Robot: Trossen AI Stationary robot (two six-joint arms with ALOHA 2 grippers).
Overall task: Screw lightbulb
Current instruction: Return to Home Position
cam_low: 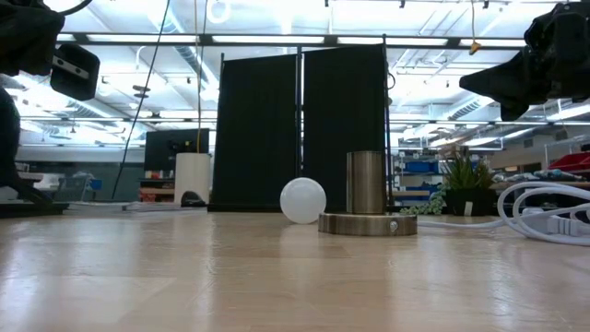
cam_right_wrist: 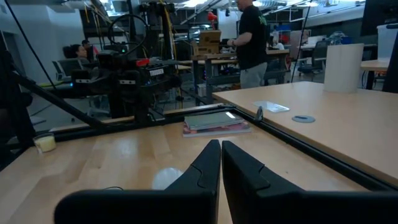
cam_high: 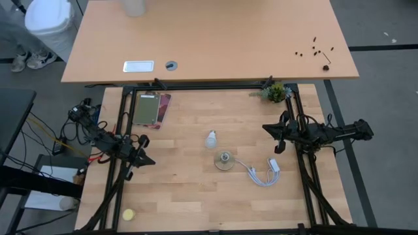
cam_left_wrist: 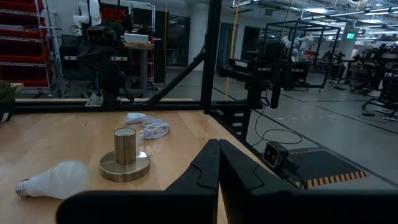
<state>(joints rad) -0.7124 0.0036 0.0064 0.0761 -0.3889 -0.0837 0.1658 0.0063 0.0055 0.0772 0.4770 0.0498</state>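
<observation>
The white lightbulb [cam_high: 210, 139] lies on its side on the wooden table near the middle; it also shows in the low view [cam_low: 302, 200] and the left wrist view [cam_left_wrist: 56, 179]. Just nearer stands the round brass socket [cam_high: 225, 160] with its upright cylinder [cam_left_wrist: 125, 146] and a white cable [cam_high: 261, 175]. My left gripper [cam_high: 149, 161] is shut and empty at the table's left side. My right gripper [cam_high: 269, 128] is shut and empty at the right side. Both are well away from the bulb.
A book or packet [cam_high: 151, 108] lies at the far left of the table, a small plant [cam_high: 275, 92] at the far right corner, a yellow roll [cam_high: 128, 215] at the near left. A black frame [cam_high: 209, 85] borders the table. People show in the room in the right wrist view.
</observation>
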